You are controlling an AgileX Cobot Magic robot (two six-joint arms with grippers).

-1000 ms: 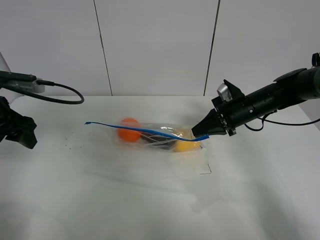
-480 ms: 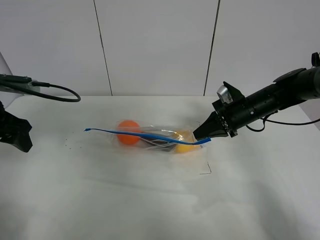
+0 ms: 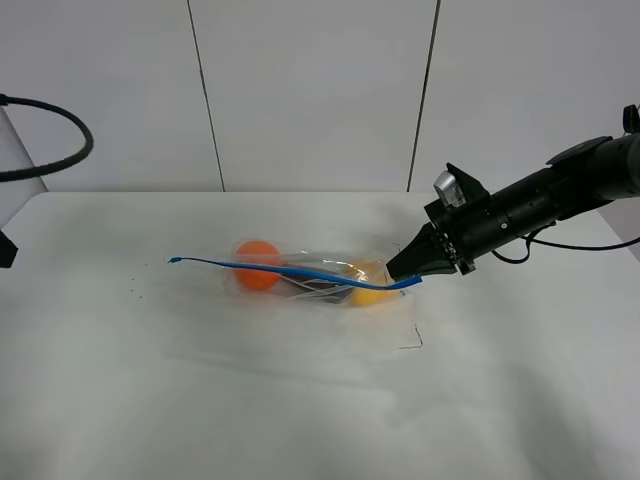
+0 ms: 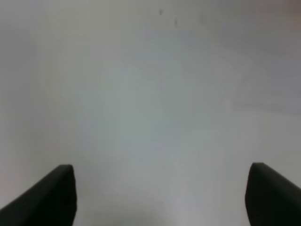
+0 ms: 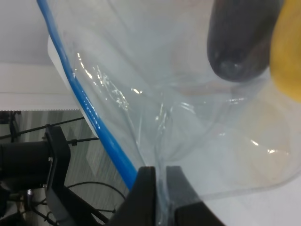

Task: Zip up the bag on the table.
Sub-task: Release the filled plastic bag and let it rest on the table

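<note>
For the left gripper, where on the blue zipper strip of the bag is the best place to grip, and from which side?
Probably its free end, approached from the left side of the table. The blue zipper strip is thin and pokes out past the bag there, while the right gripper is shut on the opposite end.

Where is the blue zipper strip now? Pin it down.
In the exterior high view, the blue zipper strip lies centrally on the table atop the bag, its right end by the right claw, which grips the bag.
</note>
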